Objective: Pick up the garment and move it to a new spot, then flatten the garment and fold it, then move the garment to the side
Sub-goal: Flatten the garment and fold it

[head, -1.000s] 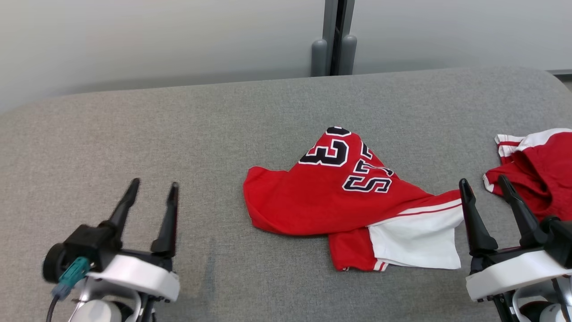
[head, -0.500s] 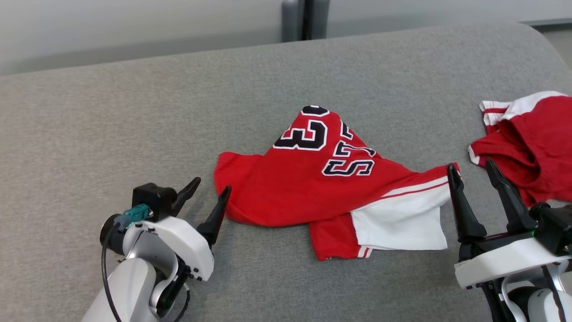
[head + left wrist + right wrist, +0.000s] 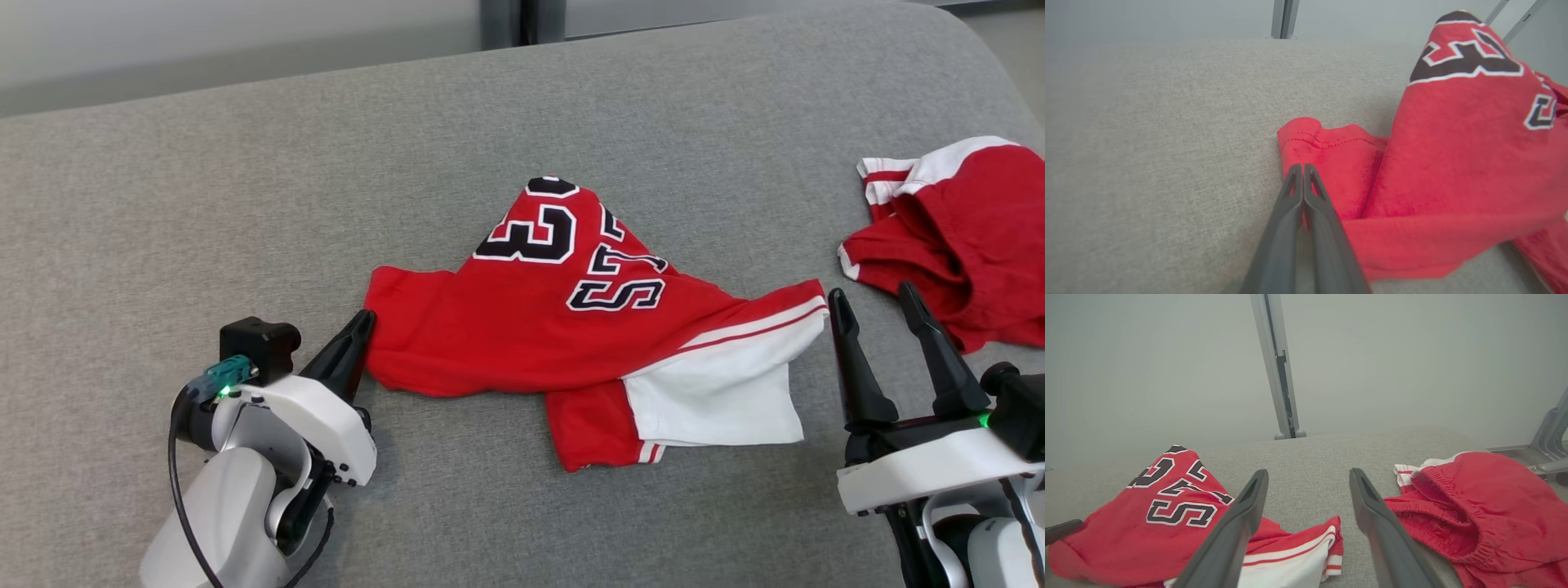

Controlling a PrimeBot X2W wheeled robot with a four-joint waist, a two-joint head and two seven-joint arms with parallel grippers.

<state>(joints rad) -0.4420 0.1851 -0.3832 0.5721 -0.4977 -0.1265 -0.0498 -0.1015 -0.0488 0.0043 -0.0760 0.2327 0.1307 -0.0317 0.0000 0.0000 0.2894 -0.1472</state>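
Left gripper (image 3: 363,320) reaches low across the grey cushion (image 3: 245,204), fingers pinched shut on the left hem of the red garment (image 3: 522,343), which lies crumpled mid-cushion. Right gripper (image 3: 870,292) hovers wide open at the cushion's front right, and red shorts (image 3: 971,237) are bunched at its right edge.

Soft, even light from above leaves every view bright, with only faint shadows under the folds of the garment (image 3: 522,343) on the worktop (image 3: 245,204); the head view is sharp, while the wrist views bow at their edges and the left hand (image 3: 1303,168) blurs near the lens.
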